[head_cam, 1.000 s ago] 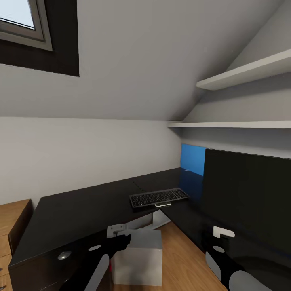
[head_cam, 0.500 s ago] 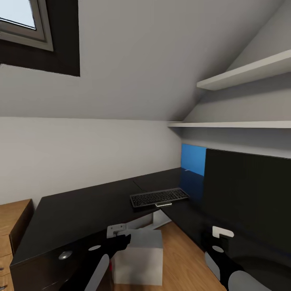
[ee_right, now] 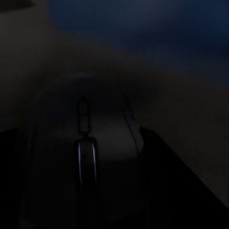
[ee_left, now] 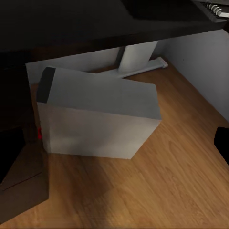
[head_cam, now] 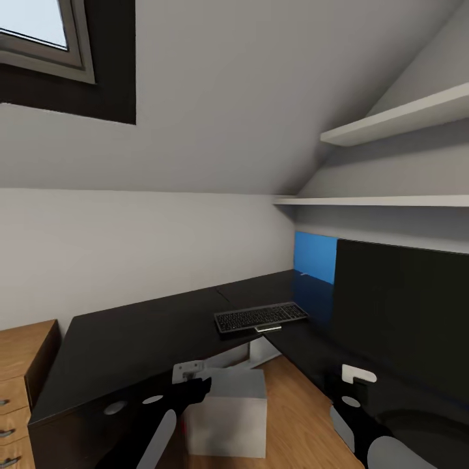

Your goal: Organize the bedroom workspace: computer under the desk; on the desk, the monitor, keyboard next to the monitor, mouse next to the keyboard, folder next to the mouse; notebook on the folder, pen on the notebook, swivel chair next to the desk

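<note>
Right now the mouse (ee_right: 86,162) sits very close under the right claw (ee_right: 95,210), seemingly clamped in it, though the dim picture leaves that beyond telling. Small, smooth and rounded, it should be light but slippery, best pinched across its flanks. The keyboard (head_cam: 261,317) lies on the black desk (head_cam: 130,339) near the monitor (head_cam: 404,312). The computer (ee_left: 95,119) stands on the floor by the desk leg; whether the left claw (head_cam: 189,372) is parted or closed I cannot tell.
</note>
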You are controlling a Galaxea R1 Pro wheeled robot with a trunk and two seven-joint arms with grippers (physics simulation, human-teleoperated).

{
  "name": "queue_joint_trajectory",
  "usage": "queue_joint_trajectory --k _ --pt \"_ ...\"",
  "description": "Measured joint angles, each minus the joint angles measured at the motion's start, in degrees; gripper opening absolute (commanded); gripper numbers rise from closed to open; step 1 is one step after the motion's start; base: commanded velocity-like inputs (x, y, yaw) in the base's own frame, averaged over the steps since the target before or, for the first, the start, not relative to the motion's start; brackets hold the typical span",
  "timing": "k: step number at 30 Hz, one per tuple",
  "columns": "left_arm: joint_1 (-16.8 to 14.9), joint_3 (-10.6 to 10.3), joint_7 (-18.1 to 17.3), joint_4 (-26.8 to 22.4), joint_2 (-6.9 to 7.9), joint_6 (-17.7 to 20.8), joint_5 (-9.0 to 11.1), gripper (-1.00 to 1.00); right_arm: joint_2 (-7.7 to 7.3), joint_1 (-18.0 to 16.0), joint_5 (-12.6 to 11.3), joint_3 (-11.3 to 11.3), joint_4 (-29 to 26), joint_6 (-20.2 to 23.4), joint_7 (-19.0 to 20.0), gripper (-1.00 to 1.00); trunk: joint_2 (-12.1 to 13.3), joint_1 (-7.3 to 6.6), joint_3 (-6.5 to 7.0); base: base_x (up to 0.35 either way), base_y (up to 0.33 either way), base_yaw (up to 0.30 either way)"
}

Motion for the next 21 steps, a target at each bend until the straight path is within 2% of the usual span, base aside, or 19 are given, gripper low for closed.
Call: queue_joint_trajectory --k 5,11,18,21 --pt "0.0 0.0 0.0 0.0 -0.01 0.1 0.0 1.0 1.14 0.0 0.4 0.1 -0.1 0.0 0.1 -1.0 0.0 0.0 0.0 -0.004 0.022 0.0" --pt "0.0 0.0 -0.1 0.0 -0.07 0.1 0.0 1.0 1.49 0.0 0.6 0.1 -0.2 0.1 0.2 -1.0 0.0 0.0 0.0 0.0 0.001 0.0" --pt "0.0 0.0 0.0 0.0 -0.08 0.1 0.0 1.0 1.87 0.1 -0.1 0.1 0.0 0.2 0.2 -1.0 2.8 -1.53 1.24 0.0 0.0 0.0" --pt "0.0 0.0 0.0 0.0 -0.08 0.1 0.0 1.0 2.06 0.1 -0.1 0.0 -1.8 0.2 0.1 -1.0 2.8 -1.54 1.24 0.0 0.0 0.0"
